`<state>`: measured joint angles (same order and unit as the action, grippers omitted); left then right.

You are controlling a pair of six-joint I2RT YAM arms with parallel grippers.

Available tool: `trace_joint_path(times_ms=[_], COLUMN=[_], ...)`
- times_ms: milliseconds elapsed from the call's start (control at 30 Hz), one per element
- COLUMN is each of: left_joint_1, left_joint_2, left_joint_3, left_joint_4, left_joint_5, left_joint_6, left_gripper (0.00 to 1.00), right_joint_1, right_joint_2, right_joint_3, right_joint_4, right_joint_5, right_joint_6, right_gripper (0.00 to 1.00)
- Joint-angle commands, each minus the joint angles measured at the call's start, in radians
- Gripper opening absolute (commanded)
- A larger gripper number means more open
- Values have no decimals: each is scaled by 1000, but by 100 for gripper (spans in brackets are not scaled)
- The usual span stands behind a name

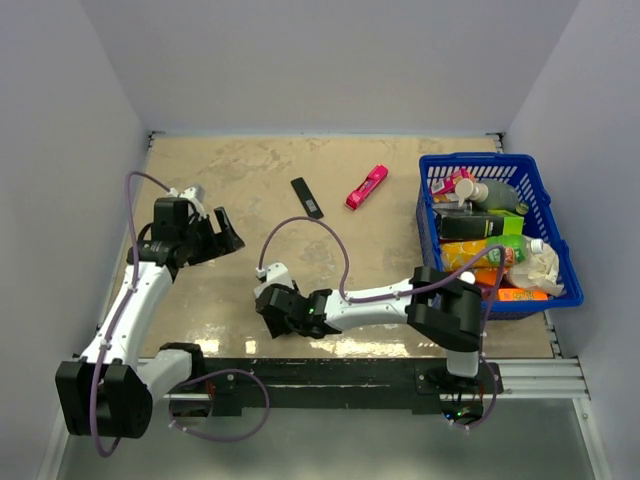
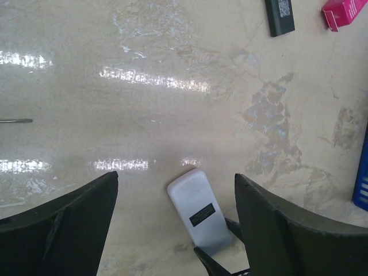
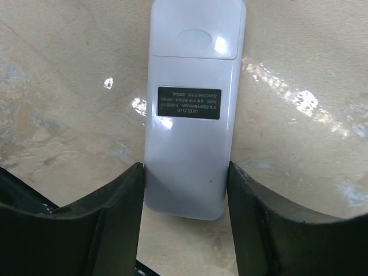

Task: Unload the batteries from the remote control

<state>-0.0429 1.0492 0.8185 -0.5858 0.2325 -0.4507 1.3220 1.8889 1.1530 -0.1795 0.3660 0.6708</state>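
Observation:
A white remote (image 3: 192, 109) lies back side up, its black label and closed battery cover showing. My right gripper (image 3: 184, 169) is shut on its near end, one finger against each long side. It also shows in the left wrist view (image 2: 201, 210) and small in the top view (image 1: 272, 272), in front of the right gripper (image 1: 272, 296). My left gripper (image 2: 175, 178) is open and empty, held above the table a little way from the remote, at the left of the top view (image 1: 222, 236). No batteries are in view; they are hidden.
A black remote (image 1: 307, 197) and a pink box (image 1: 367, 186) lie at the back middle of the table; both show at the top of the left wrist view, black (image 2: 279, 16) and pink (image 2: 344, 11). A blue basket (image 1: 480, 157) full of groceries stands at the right.

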Motion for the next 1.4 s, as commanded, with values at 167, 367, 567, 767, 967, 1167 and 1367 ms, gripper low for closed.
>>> trace_joint_path(times_ms=[167,367,567,767,967,1167,1367], left_joint_1=[5,0,-37,-106,-130,-141,-160], left_joint_2=[-17,-44,-75,-51,-3,-5,3], left_joint_3=[-36,-93,-140,-124,-90,-71,-79], left_joint_4=[115,259,392,400,347,277,273], left_joint_5=[306,582,751,702,634,573,573], left_joint_6=[87,31,-42,-46,4,56,52], left_gripper=[79,77,77,76,70,72,71], right_joint_1=[-21,-113,-191,-201,-201,-199,-199], right_joint_2=[-256,-441,-568,-574,-600,-617,-608], right_joint_3=[-87,-180,-256,-262,-286,-297,-299], right_joint_4=[9,69,153,158,175,175,206], right_joint_5=[5,-181,-299,-334,-345,-345,-346], right_joint_6=[-152,-175,-174,-174,-158,-160,-157], right_gripper=[33,31,29,28,28,27,26])
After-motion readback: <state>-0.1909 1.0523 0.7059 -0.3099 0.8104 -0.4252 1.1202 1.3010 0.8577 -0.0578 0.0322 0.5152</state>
